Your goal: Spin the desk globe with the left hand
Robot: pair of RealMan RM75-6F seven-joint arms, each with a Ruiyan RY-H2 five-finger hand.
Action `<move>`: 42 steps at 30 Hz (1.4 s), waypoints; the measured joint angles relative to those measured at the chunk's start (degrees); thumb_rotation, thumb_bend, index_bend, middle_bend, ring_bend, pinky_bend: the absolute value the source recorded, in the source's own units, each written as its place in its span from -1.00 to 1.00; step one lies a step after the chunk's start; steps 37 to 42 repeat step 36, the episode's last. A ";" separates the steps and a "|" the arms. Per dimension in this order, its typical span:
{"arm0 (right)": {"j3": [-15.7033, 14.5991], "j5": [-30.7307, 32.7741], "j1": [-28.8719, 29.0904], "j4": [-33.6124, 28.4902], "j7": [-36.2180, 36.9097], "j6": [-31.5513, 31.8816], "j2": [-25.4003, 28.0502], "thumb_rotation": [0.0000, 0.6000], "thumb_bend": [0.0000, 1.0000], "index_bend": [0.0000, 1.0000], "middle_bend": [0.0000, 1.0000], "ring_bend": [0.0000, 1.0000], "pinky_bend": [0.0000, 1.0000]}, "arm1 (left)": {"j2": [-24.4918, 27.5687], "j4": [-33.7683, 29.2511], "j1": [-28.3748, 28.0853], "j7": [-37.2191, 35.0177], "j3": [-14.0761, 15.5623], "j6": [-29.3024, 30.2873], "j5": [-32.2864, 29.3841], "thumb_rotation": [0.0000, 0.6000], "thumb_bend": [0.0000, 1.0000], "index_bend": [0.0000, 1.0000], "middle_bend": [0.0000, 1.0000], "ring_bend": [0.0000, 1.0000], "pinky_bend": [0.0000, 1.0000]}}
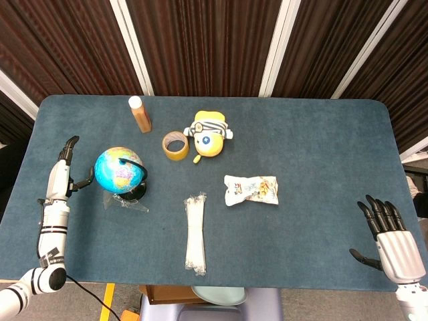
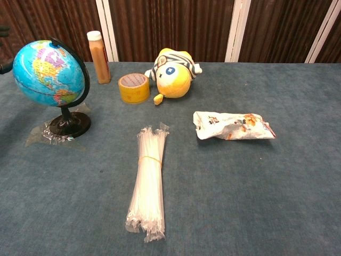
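Note:
The desk globe [image 1: 117,170] stands upright on a black base at the left of the table, a blue sphere with coloured landmasses facing the chest view [image 2: 48,73]. My left hand [image 1: 62,177] is just left of it with its fingers extended and apart. The thumb tip reaches toward the sphere, with a small gap showing. In the chest view only dark fingertips [image 2: 4,32] show at the left edge. My right hand [image 1: 388,234] hovers open near the table's front right corner, holding nothing.
Crumpled clear plastic [image 2: 47,134] lies under the globe's base. Behind stand an orange bottle [image 1: 140,114], a tape roll [image 1: 175,145] and a yellow plush toy [image 1: 208,136]. A snack packet [image 1: 251,190] and a bundle of clear straws [image 1: 195,232] lie mid-table.

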 measured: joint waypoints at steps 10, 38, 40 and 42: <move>0.03 0.41 0.68 0.41 -1.16 -1.76 -0.65 1.00 -0.66 -1.00 -1.00 -1.00 -1.00 | 0.25 1.66 -0.06 1.29 2.00 -0.05 1.93 1.00 -0.31 -1.00 -1.00 -1.00 -1.00; -0.73 -0.04 1.85 0.88 -5.21 -3.77 -3.51 1.00 -0.66 -1.00 -1.00 -1.00 -1.00 | 15.45 -13.11 21.10 34.28 23.16 27.12 29.80 1.00 -0.27 -1.00 -1.00 -1.00 -1.00; -0.73 -0.04 1.85 0.88 -5.21 -3.77 -3.51 1.00 -0.66 -1.00 -1.00 -1.00 -1.00 | 15.45 -13.11 21.10 34.28 23.16 27.12 29.80 1.00 -0.27 -1.00 -1.00 -1.00 -1.00; -0.73 -0.04 1.85 0.88 -5.21 -3.77 -3.51 1.00 -0.66 -1.00 -1.00 -1.00 -1.00 | 15.45 -13.11 21.10 34.28 23.16 27.12 29.80 1.00 -0.27 -1.00 -1.00 -1.00 -1.00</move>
